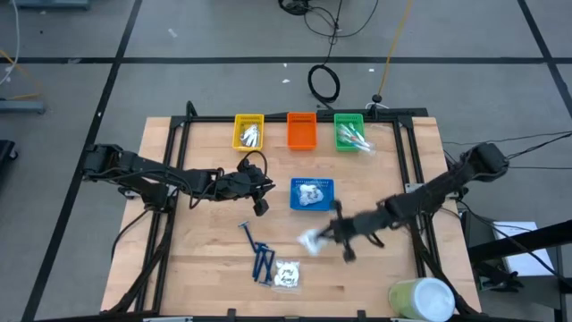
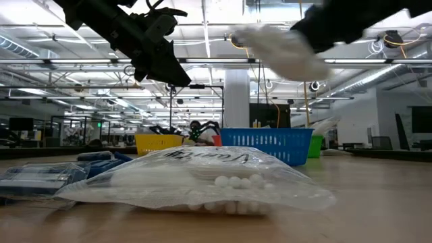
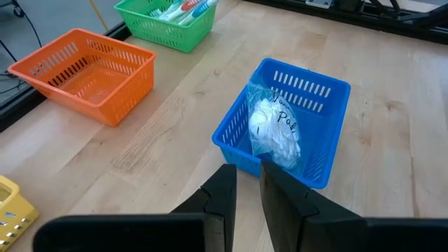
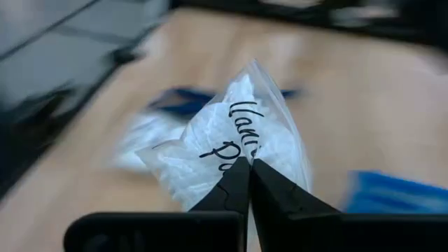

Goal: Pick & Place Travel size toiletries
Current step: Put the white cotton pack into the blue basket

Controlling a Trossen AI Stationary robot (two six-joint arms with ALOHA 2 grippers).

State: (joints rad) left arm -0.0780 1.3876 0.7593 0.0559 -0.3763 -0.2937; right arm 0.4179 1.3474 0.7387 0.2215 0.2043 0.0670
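Handwriting on held clear bag (image 4: 241, 143) cut short by right pincer (image 4: 250, 168), surroundings blurred

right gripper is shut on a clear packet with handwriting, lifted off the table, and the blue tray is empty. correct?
Not quite. The right gripper is shut on the clear packet and has it lifted, but the blue tray isn't empty: the left wrist view shows a similar packet lying in it.

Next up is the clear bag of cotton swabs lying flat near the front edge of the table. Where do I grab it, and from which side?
Come straight down from above and pinch the bag of cotton swabs at a loose edge or corner, not across the bulging middle. It lies flat, with the dark blue razors close on its left, so the right-hand edge looks clearer. The right gripper is shut on another bag; the left gripper holds nothing.
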